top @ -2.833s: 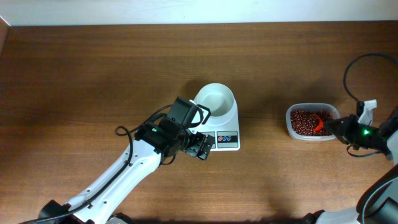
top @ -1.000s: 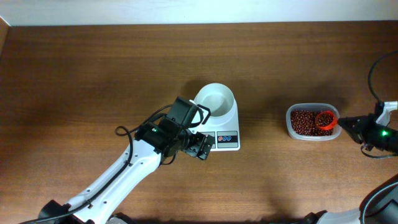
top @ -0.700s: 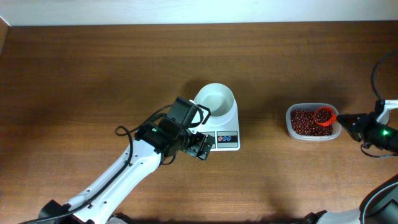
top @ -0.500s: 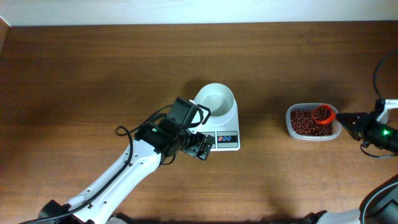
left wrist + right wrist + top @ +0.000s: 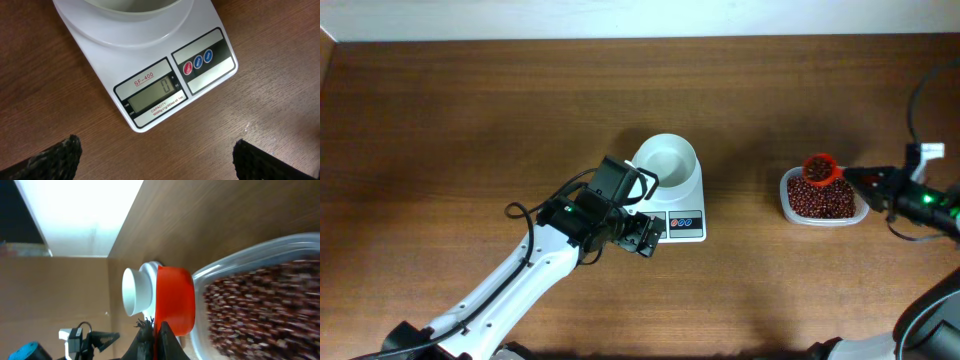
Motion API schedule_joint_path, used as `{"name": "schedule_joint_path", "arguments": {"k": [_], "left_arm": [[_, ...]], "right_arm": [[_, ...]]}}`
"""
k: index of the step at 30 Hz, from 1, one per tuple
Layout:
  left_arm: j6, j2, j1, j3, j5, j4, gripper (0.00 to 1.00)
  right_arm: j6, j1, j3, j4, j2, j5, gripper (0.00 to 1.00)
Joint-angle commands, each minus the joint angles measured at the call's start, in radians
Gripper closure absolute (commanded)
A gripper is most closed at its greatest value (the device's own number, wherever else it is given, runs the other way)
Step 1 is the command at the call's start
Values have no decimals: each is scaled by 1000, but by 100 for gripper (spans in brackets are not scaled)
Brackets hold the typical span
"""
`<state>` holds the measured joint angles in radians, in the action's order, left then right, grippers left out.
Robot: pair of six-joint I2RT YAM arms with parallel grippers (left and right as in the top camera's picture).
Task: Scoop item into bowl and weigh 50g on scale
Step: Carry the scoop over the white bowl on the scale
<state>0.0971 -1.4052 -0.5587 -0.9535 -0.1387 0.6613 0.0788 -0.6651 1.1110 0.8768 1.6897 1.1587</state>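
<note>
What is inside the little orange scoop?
Small red-brown beans fill the orange scoop. Only the top layer shows; the beans below it and the scoop's bottom are covered.

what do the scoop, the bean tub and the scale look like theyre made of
The scoop: opaque orange plastic, by its even colour and soft sheen. The tub: clear, thin plastic; the beans show through its wall. The scale: smooth white plastic, likely, with a glossy printed display panel.
</note>
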Motion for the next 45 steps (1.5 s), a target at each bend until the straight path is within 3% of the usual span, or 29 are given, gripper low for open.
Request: {"name": "schedule_joint_path", "arguments": {"k": [1,4,15,21,26,32,34,45], "left_arm": [[-16,-2,3,7,4,-2,1],[-16,-2,3,7,4,-2,1],[-16,-2,3,7,4,-2,1],[-16,-2,3,7,4,-2,1],[-16,-2,3,7,4,-2,1],[-16,-2,3,7,4,-2,1],[-16,-2,3,7,4,-2,1],[-16,-2,3,7,4,-2,1]], "right_arm": [[-38,70,23,-17,7,65,96],[-95,137,23,-76,7,64,96],[-558,460,23,-511,7,60,96],[-637,603,23,-580,7,-48,96],[-624,713,23,-592,7,-251,96],[-452,816,23,-607,7,-432,96],[-372,845,23,-618,7,-442,96],[-223,857,106,-596,5,-446,96]]}}
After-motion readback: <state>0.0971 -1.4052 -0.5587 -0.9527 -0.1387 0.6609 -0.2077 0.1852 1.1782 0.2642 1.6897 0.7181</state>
